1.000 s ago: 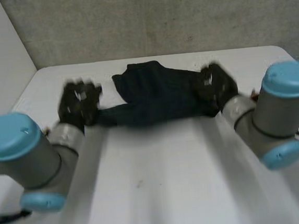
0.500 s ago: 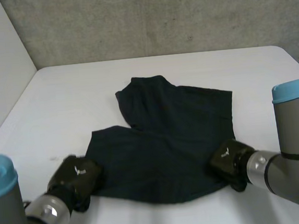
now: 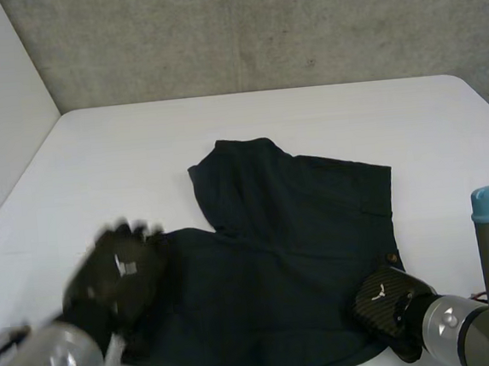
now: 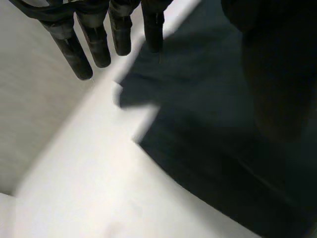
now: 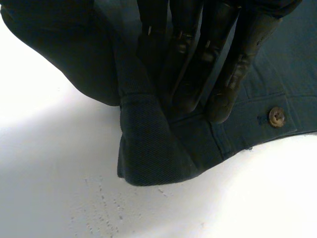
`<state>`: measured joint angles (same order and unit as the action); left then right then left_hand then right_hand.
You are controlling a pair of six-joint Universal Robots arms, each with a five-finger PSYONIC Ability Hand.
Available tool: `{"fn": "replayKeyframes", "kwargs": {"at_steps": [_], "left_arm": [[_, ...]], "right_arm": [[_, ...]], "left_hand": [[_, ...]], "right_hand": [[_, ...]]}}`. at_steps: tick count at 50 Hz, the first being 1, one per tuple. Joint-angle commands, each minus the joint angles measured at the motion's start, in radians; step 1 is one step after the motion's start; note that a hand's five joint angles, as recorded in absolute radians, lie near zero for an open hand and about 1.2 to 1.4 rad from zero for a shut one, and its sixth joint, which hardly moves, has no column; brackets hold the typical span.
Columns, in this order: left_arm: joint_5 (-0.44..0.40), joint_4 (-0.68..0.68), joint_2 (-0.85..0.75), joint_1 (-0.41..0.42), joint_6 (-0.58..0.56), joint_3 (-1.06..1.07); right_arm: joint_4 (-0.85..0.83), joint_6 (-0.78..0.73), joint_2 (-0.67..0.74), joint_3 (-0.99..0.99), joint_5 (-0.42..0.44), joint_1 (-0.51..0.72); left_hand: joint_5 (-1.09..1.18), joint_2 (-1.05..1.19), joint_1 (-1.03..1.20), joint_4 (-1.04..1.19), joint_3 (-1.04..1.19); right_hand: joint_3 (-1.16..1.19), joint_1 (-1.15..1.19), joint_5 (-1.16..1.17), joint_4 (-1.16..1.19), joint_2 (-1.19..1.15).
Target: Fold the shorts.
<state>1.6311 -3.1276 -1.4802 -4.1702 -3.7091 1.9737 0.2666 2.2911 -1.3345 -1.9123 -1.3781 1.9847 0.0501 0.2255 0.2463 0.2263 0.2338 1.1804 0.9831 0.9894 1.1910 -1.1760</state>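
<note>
**Left hand [image 3: 116,280] releases the spread shorts [image 3: 294,256]**

Your left hand has lifted off the near-left corner, fingers straight and empty. Your right hand [image 3: 383,299] pinches the waistband corner beside the button [image 5: 276,116]. The shorts lie flat on the white table [image 3: 248,123], likely ready to fold.

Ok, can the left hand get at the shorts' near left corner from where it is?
Probably yes. The left hand hangs open just above that corner of the shorts, with bare table beside it and nothing between. The right hand is on the opposite near corner, well clear.
</note>
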Motion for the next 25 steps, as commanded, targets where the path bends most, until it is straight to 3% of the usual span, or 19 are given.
{"fn": "replayKeyframes", "kwargs": {"at_steps": [1,5,10,16,25], "left_arm": [[-0.197,-0.181,-0.167,-0.099,-0.003,-0.188],[-0.345,-0.244,-0.315,-0.106,-0.003,-0.29],[-0.456,-0.296,-0.515,-0.116,-0.003,-0.436],[-0.485,-0.324,-0.718,-0.137,-0.018,-0.62],[-0.502,-0.324,-0.988,-0.151,-0.19,-0.869]], "right_arm": [[-0.052,0.002,0.002,-0.027,0.001,0.002],[-0.067,0.005,0.002,-0.027,0.001,0.002],[-0.098,0.008,0.003,-0.03,0.001,0.003],[-0.122,0.008,0.006,-0.037,0.001,0.003],[-0.142,0.015,0.014,-0.04,0.001,0.003]], "left_hand": [[0.015,0.014,-0.007,0.013,0.006],[0.059,0.058,0.038,0.058,0.05],[0.139,0.138,0.117,0.137,0.129],[0.224,0.223,0.202,0.222,0.215],[0.235,0.235,0.214,0.234,0.226]], "right_hand": [[0.216,0.413,0.232,0.205,-0.22],[0.216,0.413,0.232,0.205,-0.22],[0.216,0.413,0.232,0.205,-0.22],[0.216,0.413,0.232,0.205,-0.22],[0.216,0.413,0.232,0.205,-0.22]]}}
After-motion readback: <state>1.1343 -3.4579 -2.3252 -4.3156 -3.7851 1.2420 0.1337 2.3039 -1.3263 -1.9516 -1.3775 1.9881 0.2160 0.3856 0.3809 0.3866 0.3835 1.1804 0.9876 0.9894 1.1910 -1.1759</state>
